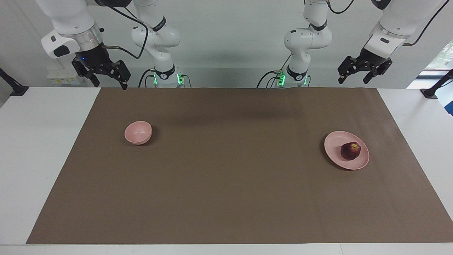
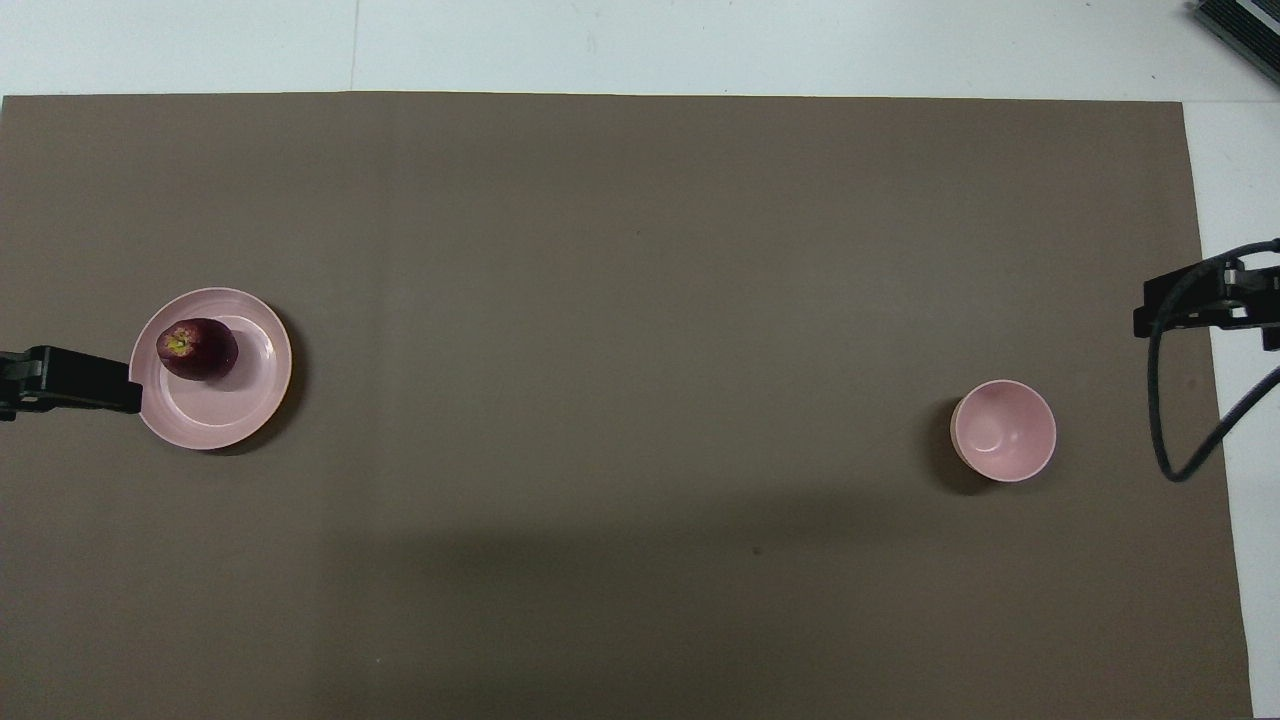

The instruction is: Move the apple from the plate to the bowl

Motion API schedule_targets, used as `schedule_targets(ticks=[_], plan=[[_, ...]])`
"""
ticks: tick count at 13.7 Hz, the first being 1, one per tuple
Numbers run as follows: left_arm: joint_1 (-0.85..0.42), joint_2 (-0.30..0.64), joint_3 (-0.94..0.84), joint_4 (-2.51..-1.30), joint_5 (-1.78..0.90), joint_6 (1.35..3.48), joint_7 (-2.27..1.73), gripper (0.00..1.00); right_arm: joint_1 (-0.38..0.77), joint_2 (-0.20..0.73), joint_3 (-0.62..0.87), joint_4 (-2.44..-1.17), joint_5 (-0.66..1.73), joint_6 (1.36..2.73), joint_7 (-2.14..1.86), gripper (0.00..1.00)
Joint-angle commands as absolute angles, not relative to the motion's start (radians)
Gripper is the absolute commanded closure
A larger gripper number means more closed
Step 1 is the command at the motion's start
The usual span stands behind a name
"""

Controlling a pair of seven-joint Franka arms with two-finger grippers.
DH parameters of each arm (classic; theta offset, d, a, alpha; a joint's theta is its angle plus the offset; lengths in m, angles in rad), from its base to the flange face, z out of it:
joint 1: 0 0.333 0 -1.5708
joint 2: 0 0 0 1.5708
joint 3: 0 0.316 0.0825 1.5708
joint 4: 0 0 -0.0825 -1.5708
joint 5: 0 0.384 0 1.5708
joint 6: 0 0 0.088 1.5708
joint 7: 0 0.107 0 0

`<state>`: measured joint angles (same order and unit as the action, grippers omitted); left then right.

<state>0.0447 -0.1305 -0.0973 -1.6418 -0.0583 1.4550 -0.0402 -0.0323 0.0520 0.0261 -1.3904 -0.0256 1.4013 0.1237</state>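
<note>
A dark red apple [image 1: 350, 151] [image 2: 197, 348] lies on the pale pink plate [image 1: 336, 141] [image 2: 215, 420] toward the left arm's end of the mat. The small pink bowl [image 1: 138, 132] [image 2: 1003, 430] stands empty toward the right arm's end. My left gripper [image 1: 353, 80] hangs open, high in the air over the plate's end of the mat, well above the plate and holding nothing. My right gripper [image 1: 109, 85] also hangs open and empty, high over the mat at the bowl's end.
A brown mat [image 1: 226, 177] covers most of the white table [image 1: 39, 148]. Both arm bases [image 1: 166, 76] stand at the robots' edge. A cable [image 2: 1165, 400] loops down from the right arm near the bowl.
</note>
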Motion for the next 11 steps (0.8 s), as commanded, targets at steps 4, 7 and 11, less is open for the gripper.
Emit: schedule_targets(ticks=[4,7,11], plan=[[0.04,-0.141,-0.097,-1.655,-0.044,1.477,-0.041,0.0,-0.04,0.034,0.031,-1.42,0.002,1.399,0.121,0.0],[0.052,-0.134,-0.095,-1.706,-0.044,1.549,-0.037,0.0,-0.04,0.034,0.031,-1.419,0.002,1.399,0.12,0.0],[0.066,-0.123,-0.095,-1.84,-0.044,1.747,-0.031,0.0,-0.04,0.034,0.031,-1.42,0.002,1.396,0.12,0.0]])
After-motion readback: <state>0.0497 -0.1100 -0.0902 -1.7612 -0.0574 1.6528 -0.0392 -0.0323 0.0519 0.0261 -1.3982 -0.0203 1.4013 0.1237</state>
